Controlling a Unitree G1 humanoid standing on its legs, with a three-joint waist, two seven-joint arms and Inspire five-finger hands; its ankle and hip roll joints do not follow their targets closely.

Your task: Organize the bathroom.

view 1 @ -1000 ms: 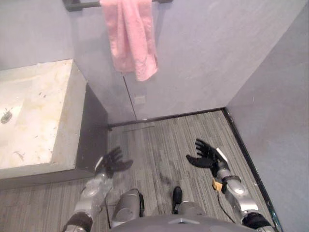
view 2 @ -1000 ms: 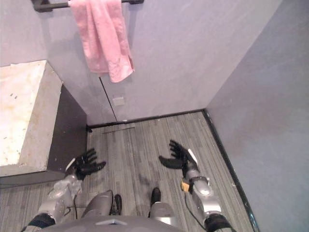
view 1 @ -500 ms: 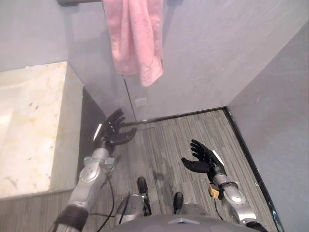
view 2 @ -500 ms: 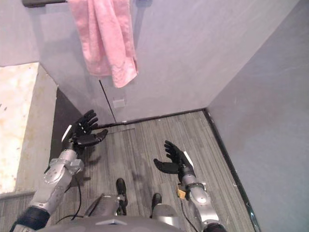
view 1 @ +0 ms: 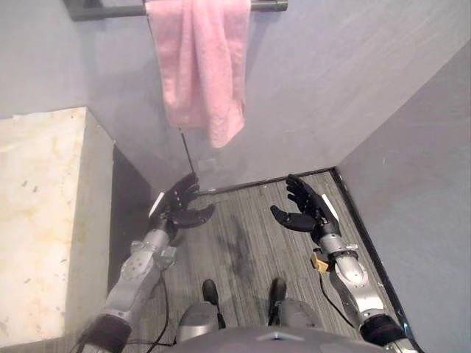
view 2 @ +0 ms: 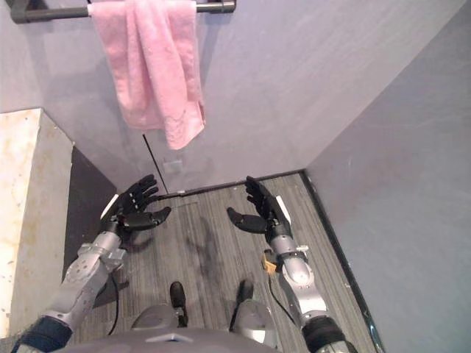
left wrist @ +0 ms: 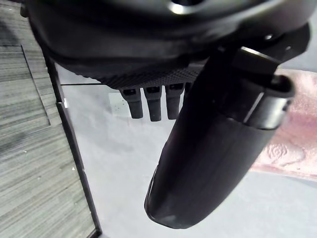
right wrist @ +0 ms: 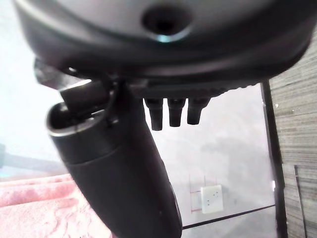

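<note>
Pink towel [view 1: 197,70] hangs on its rail well above both hands' [view 1: 179,209] [view 1: 305,213] spread, empty fingers

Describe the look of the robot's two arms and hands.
Both arms are silver-grey metal with rounded joint housings. The left hand and right hand are black, with slim segmented fingers and a white strip along the outer edge. A small yellow-tan tag sits at the right wrist.
</note>
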